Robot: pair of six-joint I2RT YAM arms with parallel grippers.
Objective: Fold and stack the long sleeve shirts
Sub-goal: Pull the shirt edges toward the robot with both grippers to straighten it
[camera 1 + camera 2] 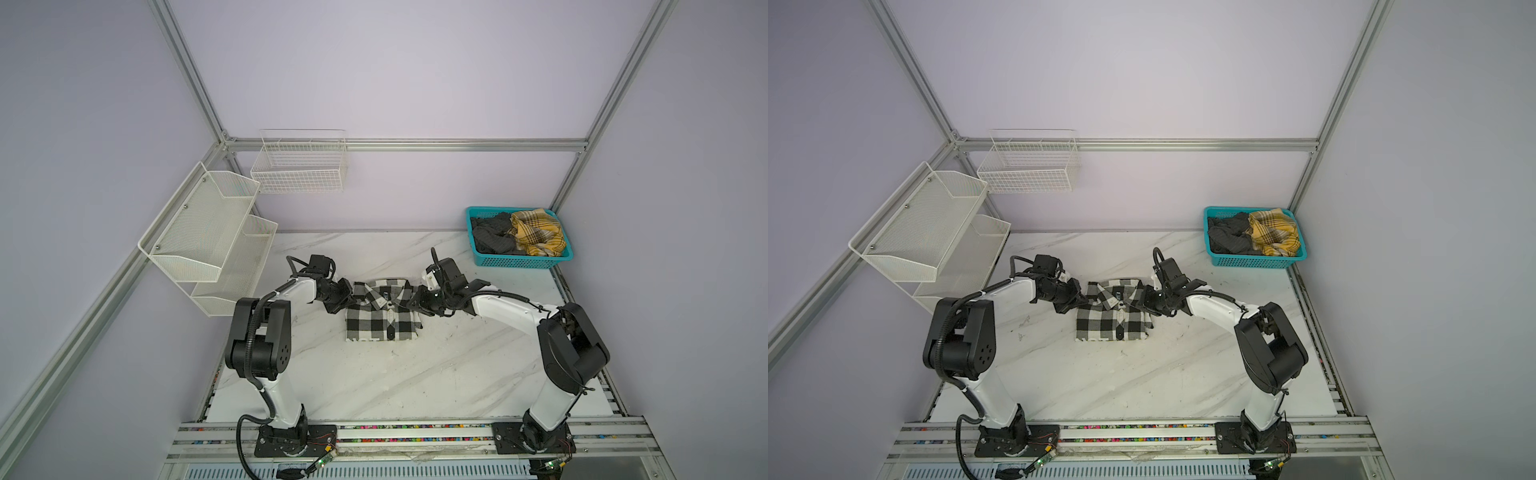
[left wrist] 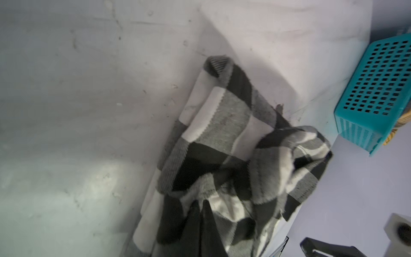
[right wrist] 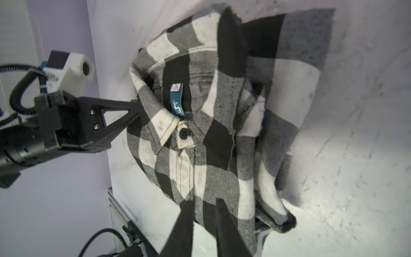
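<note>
On marble table (image 1: 415, 374), folded checked shirt (image 1: 382, 322), collar farthest. At its shoulders, left gripper (image 1: 350, 300) clenched on cloth, right gripper (image 1: 412, 300) slightly open over cloth. Farther right, teal basket (image 1: 524, 261) holding dark garment (image 1: 493, 237) and yellow plaid cloth (image 1: 539, 232). On walls beyond, white mesh shelf (image 1: 195, 232), wire basket (image 1: 299, 172).

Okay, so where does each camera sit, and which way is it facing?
Both top views: high above the table's front edge, looking down toward the back wall; both arms, left gripper, right gripper, checked shirt, teal basket.
Left wrist: on the left arm, looking along its fingers pinching the shirt, basket beyond.
Right wrist: on the right arm, looking along its fingers astride the shirt's edge, collar ahead.
Shared: both wrist views show the shirt and part of the opposite arm.
</note>
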